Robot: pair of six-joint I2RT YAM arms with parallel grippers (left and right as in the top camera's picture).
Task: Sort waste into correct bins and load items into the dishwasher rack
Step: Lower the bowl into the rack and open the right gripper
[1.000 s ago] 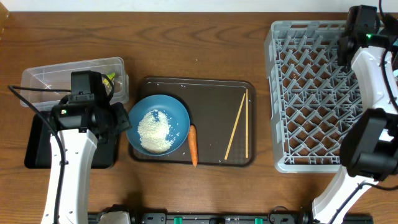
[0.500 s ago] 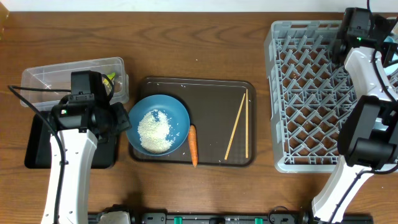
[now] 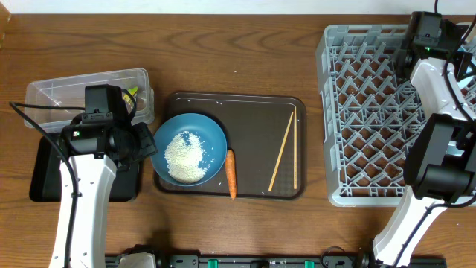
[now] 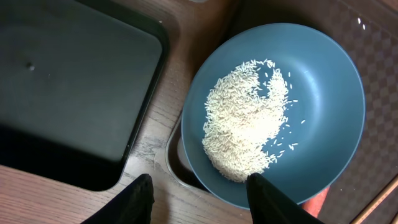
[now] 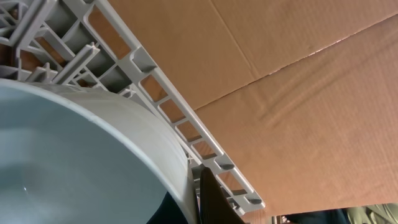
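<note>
Showing the worktop [image 3: 223,52] from above: the grey rack [image 3: 372,112] fills the 3 o'clock side, and the brown serving tray [image 3: 256,126] lies at centre. The blue plate [image 3: 216,138] sits on the tray's 9 o'clock end and bears a heap of rice [image 3: 184,155]. The carrot [image 3: 231,175] lies just at the plate's 4 o'clock, and the chopsticks [image 3: 286,149] lie near the tray's 3 o'clock edge. The clear box [image 3: 67,89], with a green-yellow wrapper [image 3: 132,94] inside, stands at the plate's 10 o'clock. The black tray [image 3: 41,182] lies at the plate's 8 o'clock. The left fingers [image 4: 137,202] are apart and hold nothing, one over the plate's rim, the other over bare worktop. The right fingers [image 5: 210,198], at the rack's 1 o'clock corner, are clamped on the wall of a pale bowl [image 5: 74,149] just beside the rack's rim.
</note>
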